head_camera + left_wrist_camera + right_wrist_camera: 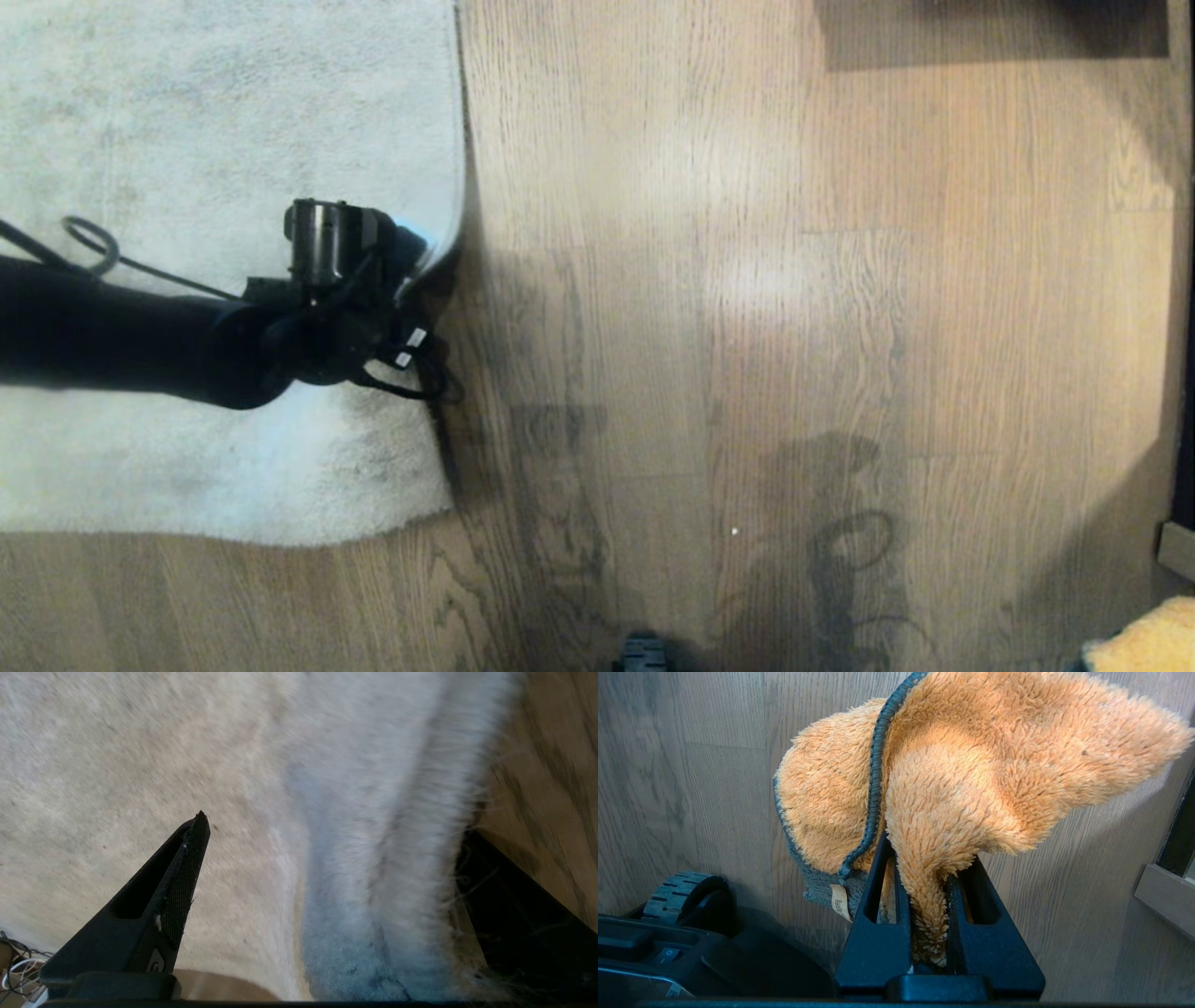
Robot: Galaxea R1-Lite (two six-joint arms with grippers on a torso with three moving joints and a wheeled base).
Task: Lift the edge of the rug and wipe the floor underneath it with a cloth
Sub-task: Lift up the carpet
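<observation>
left gripper (pixel 327 858) straddles rug edge (pixel 420 835)

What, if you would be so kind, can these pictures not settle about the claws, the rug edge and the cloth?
- Head view: the left claw is hidden under its own wrist.
- Left wrist view: the rug edge is blurred; whether the far finger lies beneath it is unclear.
- Head view: the cloth is cut off by the corner.
</observation>
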